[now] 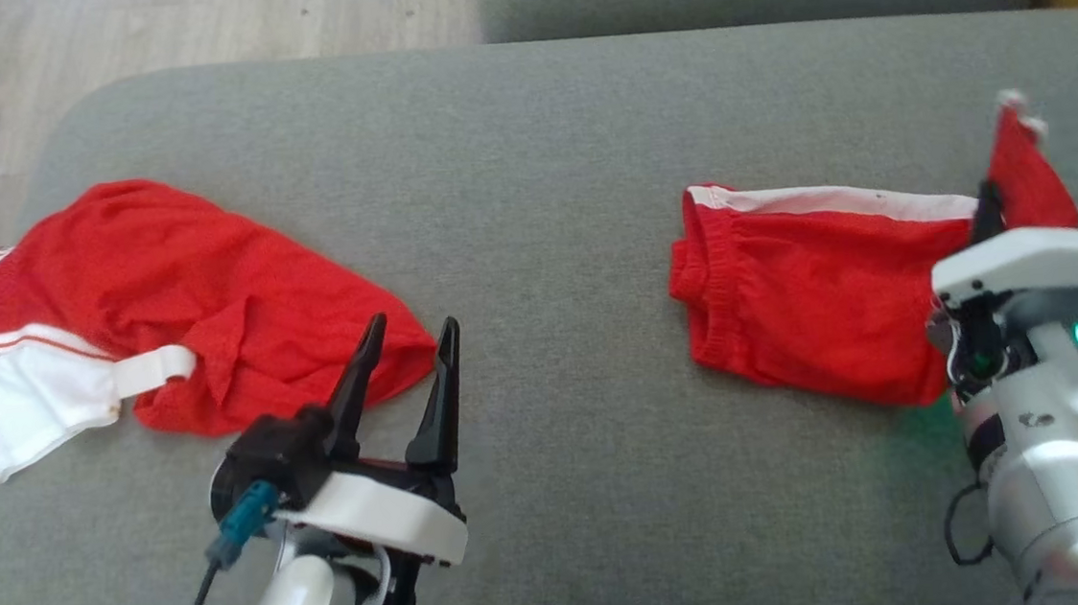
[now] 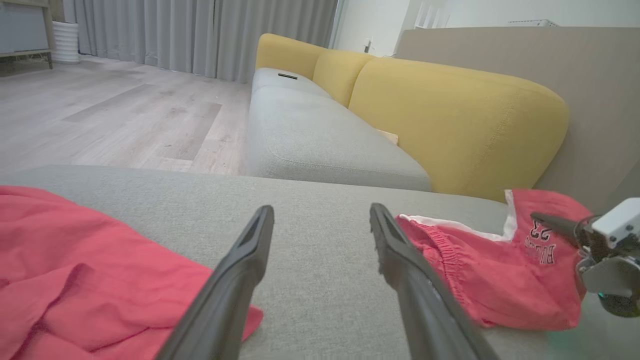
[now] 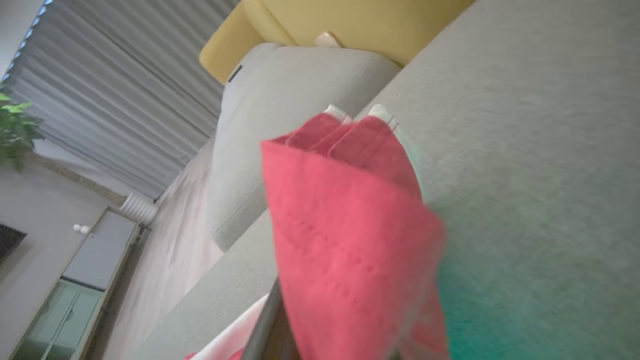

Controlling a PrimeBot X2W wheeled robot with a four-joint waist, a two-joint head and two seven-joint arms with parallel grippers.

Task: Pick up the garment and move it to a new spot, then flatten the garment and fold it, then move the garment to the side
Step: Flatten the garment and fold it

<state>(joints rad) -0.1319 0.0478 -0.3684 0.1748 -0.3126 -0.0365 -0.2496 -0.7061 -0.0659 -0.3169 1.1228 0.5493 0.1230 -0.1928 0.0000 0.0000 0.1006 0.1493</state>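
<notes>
Red shorts [image 1: 807, 291] corner pinched in right jaws, rest on cushion [image 1: 540, 197]

surface: grey cushion [image 1: 537, 149] | on it: red shorts [image 1: 788, 292] right, red garment [image 1: 182, 292] left

One red garment [image 1: 808, 300] between right fingers [image 1: 986, 212]

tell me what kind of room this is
Probably a home living room: a sofa with yellow back cushions, floor-length grey curtains and a pale wood floor.
</notes>
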